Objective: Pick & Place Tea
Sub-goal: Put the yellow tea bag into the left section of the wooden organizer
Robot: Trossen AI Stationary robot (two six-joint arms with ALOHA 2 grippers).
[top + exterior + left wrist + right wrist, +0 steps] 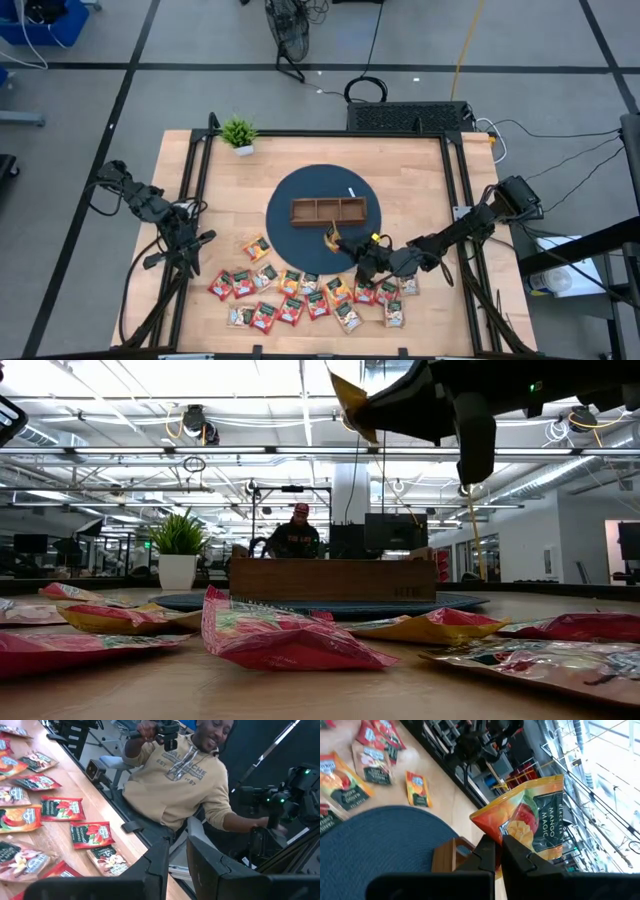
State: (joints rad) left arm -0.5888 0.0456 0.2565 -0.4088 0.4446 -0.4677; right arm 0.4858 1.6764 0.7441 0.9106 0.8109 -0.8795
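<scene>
My right gripper [347, 245] hovers over the near part of the round dark blue mat [290, 235], just near of the brown three-compartment wooden tray [328, 211], shut on an orange "Mango Magic" tea sachet [530, 815]. Several more red, orange and green-and-white sachets [300, 300] lie flat in rows along the table's near edge; they also show in the left wrist view [90, 834]. My left gripper [190, 243] waits above the table's left side, touching nothing, its fingers [155, 865] a narrow gap apart. My right gripper pinches the orange sachet between its two fingers at one edge [506, 836], near a corner. The fingers come from the table's right, about level. The sachet is lifted clear of the table and sticks out past the fingertips, its free corner [350, 405] high above the mat.
A small potted plant [238, 133] stands at the table's far left corner. Black frame rails run along the left and right edges. A person in a tan hoodie [185, 785] sits just off the table's near side; another person [296, 538] shows far behind. The tray's compartments look bare.
</scene>
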